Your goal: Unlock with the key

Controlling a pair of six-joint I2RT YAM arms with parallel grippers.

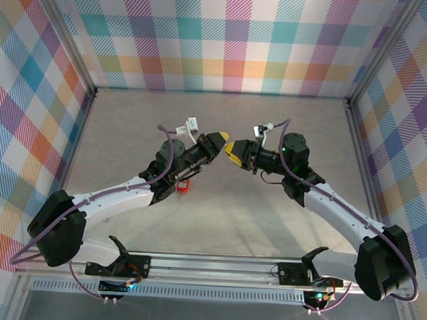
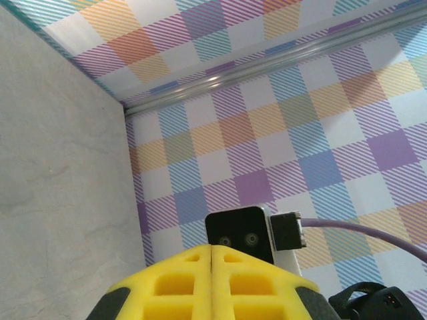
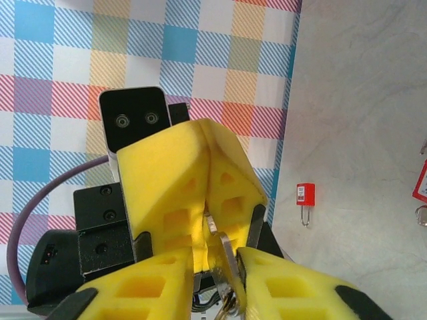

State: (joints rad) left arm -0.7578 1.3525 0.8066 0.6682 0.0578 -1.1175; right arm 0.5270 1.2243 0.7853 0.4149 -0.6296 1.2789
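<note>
My left gripper [image 1: 219,139] clamps the key [image 3: 225,253], my right gripper's [image 1: 232,148] hold is unclear: if left releases early, the key drops to the table [image 1: 268,221].

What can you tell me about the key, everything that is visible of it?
The key is a small, flat piece of silvery metal, seen nearly edge-on and roughly upright in the right wrist view. Its upper end seems pinched in the seam of the shut left claw. A ring hangs at its lower end. The yellow fingers of the right claw stand on either side, with a gap showing on one side. Its teeth are hidden.
</note>
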